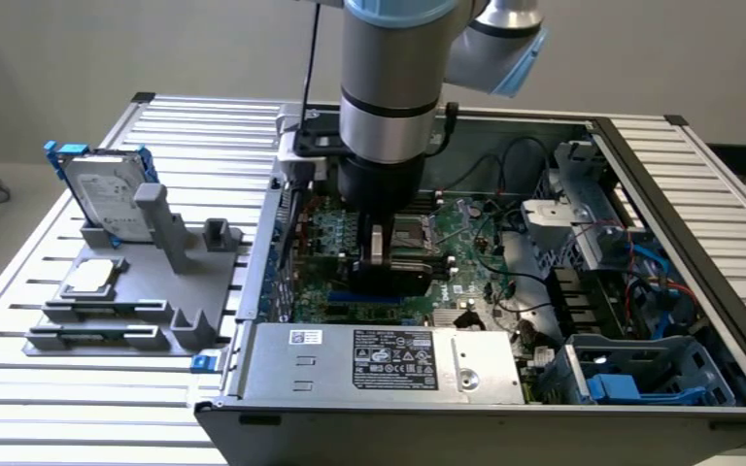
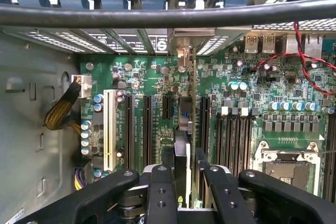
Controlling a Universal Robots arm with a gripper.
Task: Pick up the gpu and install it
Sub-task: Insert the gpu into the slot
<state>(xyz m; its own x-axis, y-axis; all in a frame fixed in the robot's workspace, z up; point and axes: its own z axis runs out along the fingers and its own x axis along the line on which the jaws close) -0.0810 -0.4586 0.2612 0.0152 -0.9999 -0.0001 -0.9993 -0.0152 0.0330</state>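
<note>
The arm is down inside the open computer case (image 1: 632, 165), which sits on the slatted tabletop (image 1: 36, 408) towards its edge at the exterior view's right. The gripper (image 2: 186, 182) hangs low over the green motherboard (image 2: 142, 72), and its fingers (image 2: 161, 192) are closed narrow on the gpu (image 2: 185, 124). The card stands upright, seen edge-on, in line with the long black expansion slots. Its silver bracket end is up against the case's rear wall. Whether its lower edge is seated in a slot, I cannot tell. Near the tabletop's opposite edge, a grey fixture (image 1: 166, 320) carries the hard drive (image 1: 104, 194) and the processor chip (image 1: 92, 277).
</note>
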